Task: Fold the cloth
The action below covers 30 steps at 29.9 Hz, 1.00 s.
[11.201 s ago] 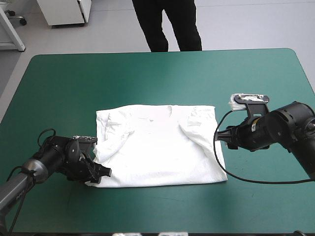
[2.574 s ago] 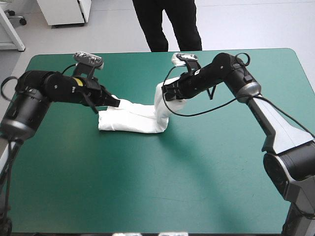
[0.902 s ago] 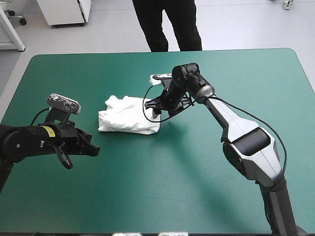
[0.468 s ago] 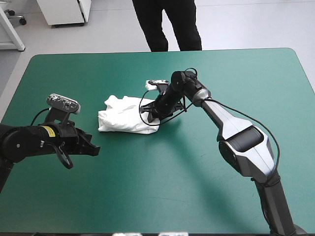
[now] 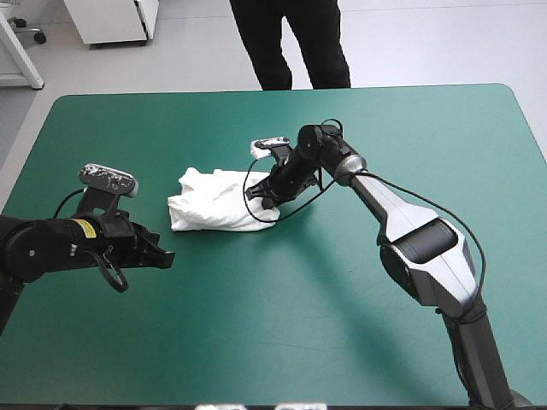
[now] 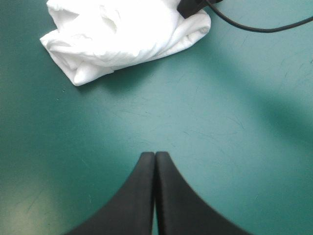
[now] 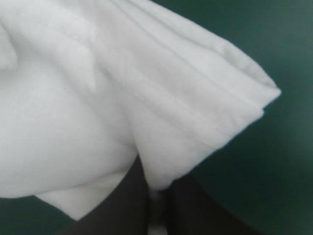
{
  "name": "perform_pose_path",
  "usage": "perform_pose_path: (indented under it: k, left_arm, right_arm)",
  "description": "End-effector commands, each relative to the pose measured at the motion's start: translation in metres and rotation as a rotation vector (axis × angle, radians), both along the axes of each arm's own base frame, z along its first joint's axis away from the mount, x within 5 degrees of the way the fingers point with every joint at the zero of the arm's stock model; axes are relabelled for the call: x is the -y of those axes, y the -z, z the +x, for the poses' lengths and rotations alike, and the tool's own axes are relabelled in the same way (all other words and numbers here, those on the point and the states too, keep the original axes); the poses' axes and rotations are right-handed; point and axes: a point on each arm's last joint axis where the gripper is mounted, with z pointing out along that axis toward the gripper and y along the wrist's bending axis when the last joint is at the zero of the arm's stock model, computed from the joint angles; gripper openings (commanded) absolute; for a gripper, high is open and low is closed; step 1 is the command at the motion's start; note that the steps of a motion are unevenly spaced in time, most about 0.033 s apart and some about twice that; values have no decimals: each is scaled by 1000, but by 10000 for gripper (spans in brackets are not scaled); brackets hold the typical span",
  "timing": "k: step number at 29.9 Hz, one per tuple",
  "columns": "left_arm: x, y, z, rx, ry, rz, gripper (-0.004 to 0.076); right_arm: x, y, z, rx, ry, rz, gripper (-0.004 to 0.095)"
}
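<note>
Left of table centre, on teal-green cover: T-shirt, a lumpy folded bundle, rumpled on top. At bundle's right end: right gripper, black jaws all but together, pinching a layered fold of cloth. Toward table's near left, well apart from bundle: left gripper, jaws pressed together in one point, holding nothing, hovering over bare cover. Step in hand, by judgement: moving the bundle toward table's right, with folding apparently near complete. Next, likely needed: dragging of the bundle to table's right, then its release, perhaps a press to flatten the top.
</note>
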Motion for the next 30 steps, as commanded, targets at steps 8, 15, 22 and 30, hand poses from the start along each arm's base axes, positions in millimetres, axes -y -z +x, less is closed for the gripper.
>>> perform_pose_path:
  k: [8, 15, 22, 30]
  left_arm:
    - [3, -11, -5, 27, -19, -94, -9]
    - [3, -11, -5, 27, -18, -93, -9]
    - [4, -12, -5, 27, -17, -95, -9]
    - [4, -12, -4, 34, -19, -98, -9]
  right_arm:
    - [89, -72, -15, 139, 114, -154, -17]
    - [151, -76, -38, 136, 194, -230, -17]
    - [229, -89, -56, 166, 369, -307, -17]
    - [315, -82, -85, 131, 578, -421, -17]
